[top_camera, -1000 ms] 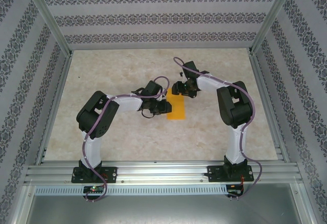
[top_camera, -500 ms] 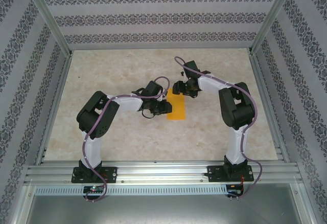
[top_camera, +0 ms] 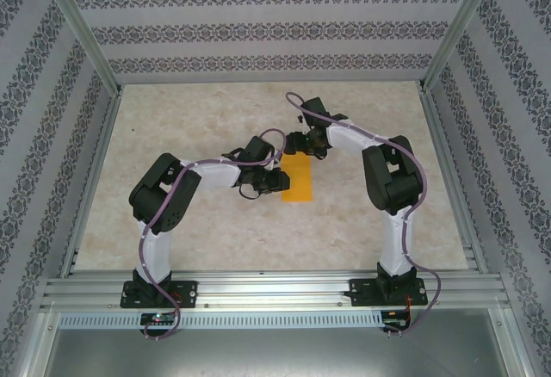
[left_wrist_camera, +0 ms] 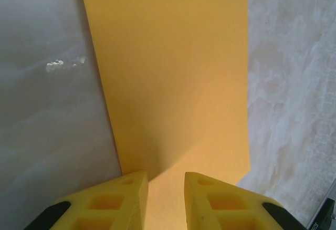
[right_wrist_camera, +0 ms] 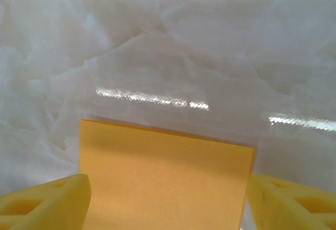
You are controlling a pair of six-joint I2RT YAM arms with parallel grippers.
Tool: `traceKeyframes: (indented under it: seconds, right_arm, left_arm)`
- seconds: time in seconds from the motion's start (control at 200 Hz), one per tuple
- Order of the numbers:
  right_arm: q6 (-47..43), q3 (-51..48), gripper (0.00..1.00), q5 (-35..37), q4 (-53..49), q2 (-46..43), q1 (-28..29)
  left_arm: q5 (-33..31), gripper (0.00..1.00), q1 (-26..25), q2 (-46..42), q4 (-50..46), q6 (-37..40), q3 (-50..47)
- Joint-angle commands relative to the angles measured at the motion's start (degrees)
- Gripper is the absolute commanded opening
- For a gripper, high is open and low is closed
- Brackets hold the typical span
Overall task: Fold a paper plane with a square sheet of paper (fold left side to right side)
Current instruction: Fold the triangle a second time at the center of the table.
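The square sheet of paper (top_camera: 299,179) lies flat on the marble table as a narrow bright orange rectangle, with a doubled edge along one long side. My left gripper (top_camera: 280,179) sits low at its left edge. In the left wrist view the yellow fingertips (left_wrist_camera: 128,193) stand a narrow gap apart over the paper (left_wrist_camera: 173,83), with nothing between them. My right gripper (top_camera: 297,145) hangs at the sheet's far end, open wide. Its fingers (right_wrist_camera: 58,201) flank the paper (right_wrist_camera: 163,177) on both sides. A paper plane is out of view.
The marble tabletop (top_camera: 198,119) is bounded by aluminium rails (top_camera: 258,287) and patterned walls. Both arms reach in toward the middle, their wrists close together above the sheet.
The right gripper has opened wider and shifted slightly left and farther back over the sheet's far end. The left arm and the paper have not moved.
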Motion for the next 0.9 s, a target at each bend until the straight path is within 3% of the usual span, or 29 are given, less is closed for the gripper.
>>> traceKeyframes:
  seconds: [0.0,0.894]
  right_arm:
    - [-1.7,1.7,0.82,2.1,-1.4,1.3,0.7]
    - [0.2,-0.6,0.75,-2.7,-2.3,-4.3,1.7]
  left_arm:
    - [-0.6,0.26,-0.9,-0.4,-1.2,1.3,0.9]
    - [-0.6,0.26,-0.9,0.2,-1.7,1.3,1.4]
